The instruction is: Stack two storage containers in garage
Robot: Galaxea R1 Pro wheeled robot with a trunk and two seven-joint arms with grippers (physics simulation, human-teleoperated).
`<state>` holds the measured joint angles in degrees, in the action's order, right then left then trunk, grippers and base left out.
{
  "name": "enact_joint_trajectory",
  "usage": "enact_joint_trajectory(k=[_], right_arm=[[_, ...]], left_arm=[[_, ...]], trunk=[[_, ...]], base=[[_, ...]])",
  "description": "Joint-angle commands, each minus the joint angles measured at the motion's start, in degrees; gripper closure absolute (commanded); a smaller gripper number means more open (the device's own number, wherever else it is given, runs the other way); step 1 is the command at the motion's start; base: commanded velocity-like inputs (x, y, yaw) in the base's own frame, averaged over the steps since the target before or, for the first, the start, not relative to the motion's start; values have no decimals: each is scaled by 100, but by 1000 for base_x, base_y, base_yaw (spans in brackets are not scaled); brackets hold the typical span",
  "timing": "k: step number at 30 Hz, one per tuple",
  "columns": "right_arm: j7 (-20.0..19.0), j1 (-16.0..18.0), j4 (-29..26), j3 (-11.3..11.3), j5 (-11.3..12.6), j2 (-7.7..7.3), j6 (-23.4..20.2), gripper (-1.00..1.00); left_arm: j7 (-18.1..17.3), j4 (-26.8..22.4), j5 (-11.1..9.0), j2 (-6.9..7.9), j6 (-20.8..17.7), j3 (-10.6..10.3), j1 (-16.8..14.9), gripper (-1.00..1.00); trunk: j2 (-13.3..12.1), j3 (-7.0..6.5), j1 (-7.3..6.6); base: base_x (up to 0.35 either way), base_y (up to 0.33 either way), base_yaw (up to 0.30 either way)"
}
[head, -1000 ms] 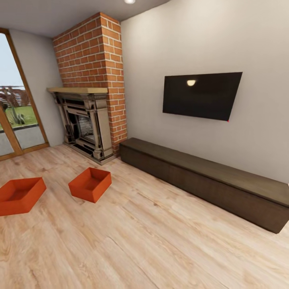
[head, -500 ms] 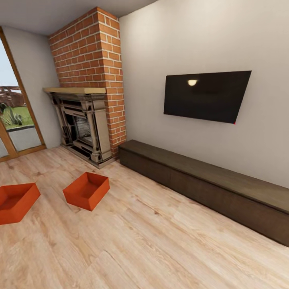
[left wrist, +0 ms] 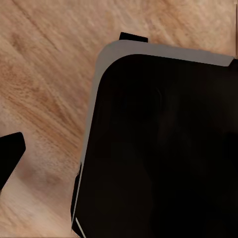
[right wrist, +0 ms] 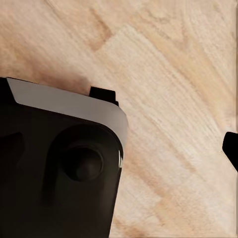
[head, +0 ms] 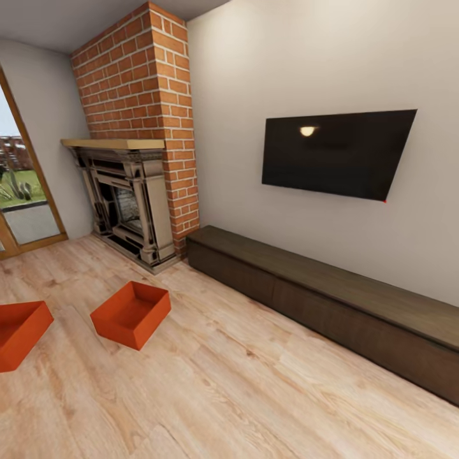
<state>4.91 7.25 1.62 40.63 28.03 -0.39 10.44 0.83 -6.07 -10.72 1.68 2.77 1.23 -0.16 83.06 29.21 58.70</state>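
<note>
The two storage containers sit on the living room's light wood plank floor in the head view. Both are orange-red, open-topped and empty. One container [head: 131,313] lies in front of the fireplace; the other container [head: 19,333] is to its left, cut off by the picture's edge. In the left wrist view one dark fingertip [left wrist: 9,154] stands at the frame's edge over bare planks. The right wrist view likewise has a dark fingertip [right wrist: 232,149] at its edge. Nothing is between the fingers of either gripper, and both hang beside my black, grey-rimmed body [left wrist: 158,144], far from the containers.
A brick chimney with a stone fireplace [head: 127,197] stands in the corner. A long low dark cabinet [head: 331,299] runs along the right wall under a wall-mounted TV [head: 335,153]. A wood-framed glass door [head: 22,191] is at far left. Open plank floor [head: 242,395] lies ahead.
The whole head picture has shifted: the camera has moved, so the containers now sit lower and further left, and the left one is more cut off. The things themselves have not moved.
</note>
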Motion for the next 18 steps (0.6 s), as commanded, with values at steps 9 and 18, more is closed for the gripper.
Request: enact_joint_trajectory(k=[9,18], right_arm=[[1,5,14,45,45,3,23,-100],[1,5,16,46,45,3,20,-100]], left_arm=[[5,0,-26,-1,13,10,-2,-100],[5,0,-26,-1,20,11,-2,-100]], trunk=[[2,5,3],[2,5,3]], base=[[323,0,0],[323,0,0]])
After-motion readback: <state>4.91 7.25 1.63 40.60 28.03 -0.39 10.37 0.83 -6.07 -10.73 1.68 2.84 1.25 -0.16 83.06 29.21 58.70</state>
